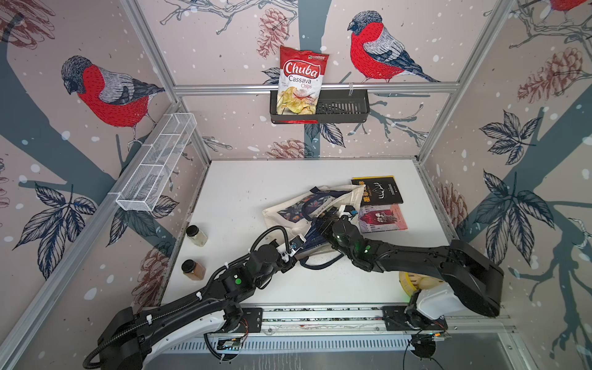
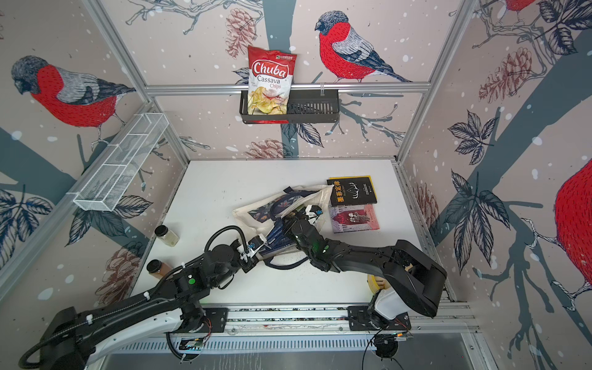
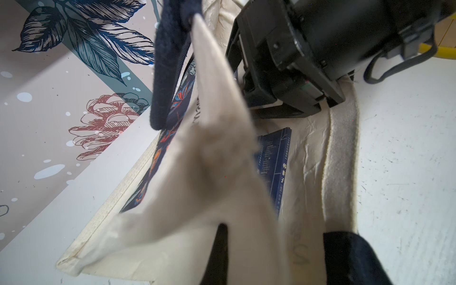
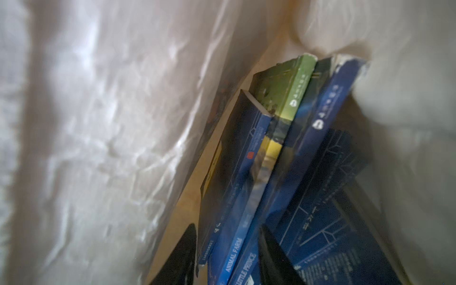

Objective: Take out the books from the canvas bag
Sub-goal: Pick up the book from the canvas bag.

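The cream canvas bag (image 1: 285,213) (image 2: 253,211) lies mid-table, its mouth toward the arms. My left gripper (image 1: 296,244) (image 2: 258,242) is shut on the bag's upper rim cloth (image 3: 222,172) and holds it lifted; the cloth hides most of its fingers. My right gripper (image 4: 229,261) is deep inside the bag, fingers apart with blue book spines between them: "Animal Farm" (image 4: 234,249) and "Little Prince" (image 4: 244,269). More books (image 4: 296,86) stand behind. A navy book (image 3: 274,160) shows inside the bag. A black book (image 1: 378,190) and a pink one (image 1: 382,217) lie right of the bag.
A chips bag (image 1: 299,80) stands in a black basket (image 1: 346,109) on the back wall. A white wire rack (image 1: 157,160) hangs on the left wall. Two jars (image 1: 197,235) (image 1: 192,269) sit near the left edge. A yellow object (image 1: 411,283) lies under the right arm.
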Tool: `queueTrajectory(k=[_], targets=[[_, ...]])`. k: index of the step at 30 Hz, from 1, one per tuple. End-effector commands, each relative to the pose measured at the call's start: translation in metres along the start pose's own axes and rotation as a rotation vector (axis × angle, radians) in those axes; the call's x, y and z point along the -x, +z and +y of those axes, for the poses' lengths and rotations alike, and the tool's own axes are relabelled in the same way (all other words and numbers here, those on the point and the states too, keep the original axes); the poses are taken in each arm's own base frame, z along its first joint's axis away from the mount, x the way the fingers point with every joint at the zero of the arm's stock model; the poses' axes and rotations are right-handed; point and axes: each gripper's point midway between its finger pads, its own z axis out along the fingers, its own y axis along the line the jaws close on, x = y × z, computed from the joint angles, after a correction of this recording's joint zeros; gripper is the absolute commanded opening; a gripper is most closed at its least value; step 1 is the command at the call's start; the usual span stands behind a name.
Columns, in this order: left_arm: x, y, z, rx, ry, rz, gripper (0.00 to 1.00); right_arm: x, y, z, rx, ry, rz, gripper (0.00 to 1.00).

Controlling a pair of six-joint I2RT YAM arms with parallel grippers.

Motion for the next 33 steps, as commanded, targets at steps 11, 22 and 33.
queueTrajectory(k=[11, 22, 33], targets=[[0.024, -0.002, 0.005, 0.009, -0.004, -0.089, 0.00, 0.009, 0.016, 0.001, 0.010, 0.050, 0.076, 0.41], [0.025, -0.002, 0.004, 0.006, -0.004, -0.092, 0.00, -0.009, -0.011, -0.017, -0.051, 0.026, 0.045, 0.41], [0.024, -0.002, 0.006, 0.016, -0.003, -0.088, 0.00, -0.010, 0.026, -0.032, -0.081, 0.053, 0.099, 0.35]])
